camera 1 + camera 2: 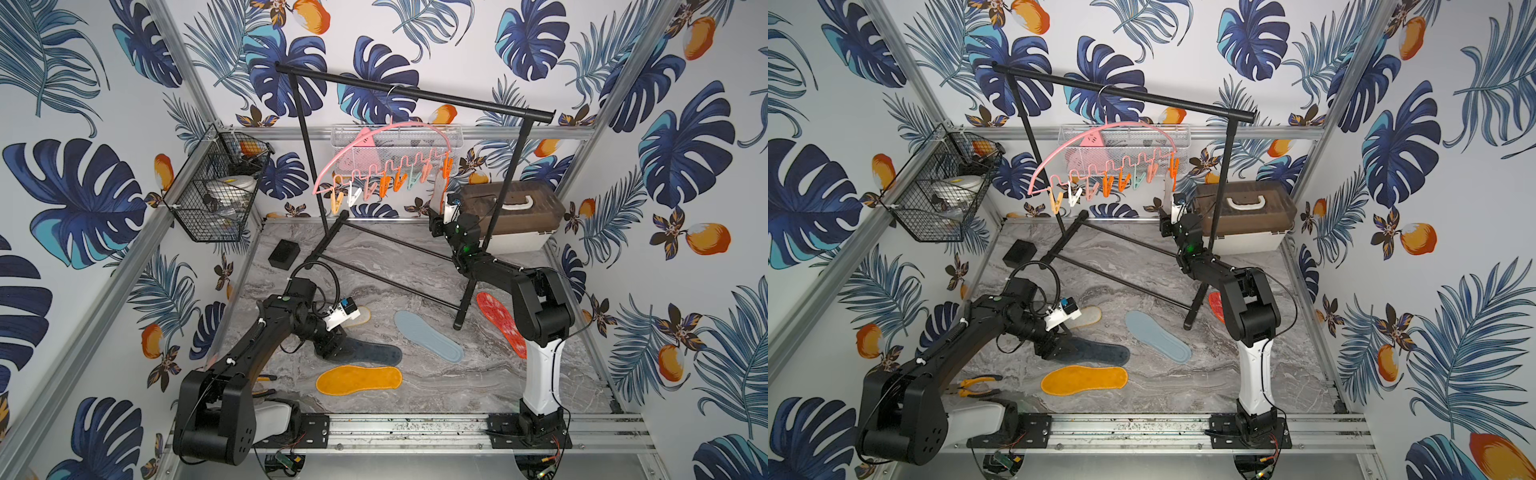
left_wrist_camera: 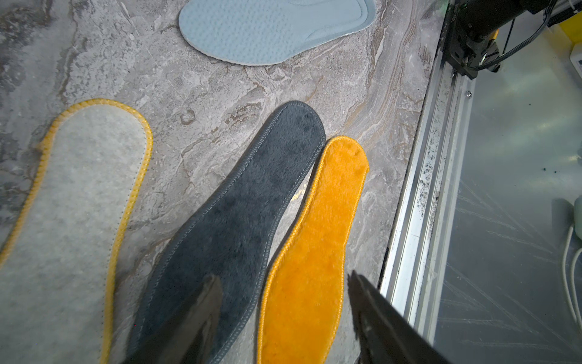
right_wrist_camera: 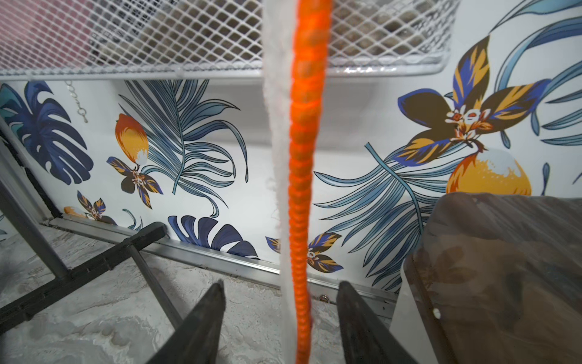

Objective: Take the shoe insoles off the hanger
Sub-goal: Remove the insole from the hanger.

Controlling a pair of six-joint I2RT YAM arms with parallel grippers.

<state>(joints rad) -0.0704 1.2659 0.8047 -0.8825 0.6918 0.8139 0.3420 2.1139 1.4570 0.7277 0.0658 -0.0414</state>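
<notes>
The pink hanger hangs from the black rail, its row of clips bare except the rightmost. That orange clip holds one insole; in the right wrist view it shows edge-on as an orange and white strip. My right gripper is open and straddles its lower end with a gap on each side. Orange, navy, cream, blue-grey and red mesh insoles lie on the table. My left gripper hovers open above the navy and orange ones.
The black garment rail stands across the table, with its foot bars on the marble. A brown-lidded box sits right behind my right gripper. There is a white mesh shelf on the back wall, a wire basket on the left, a small black box, and pliers.
</notes>
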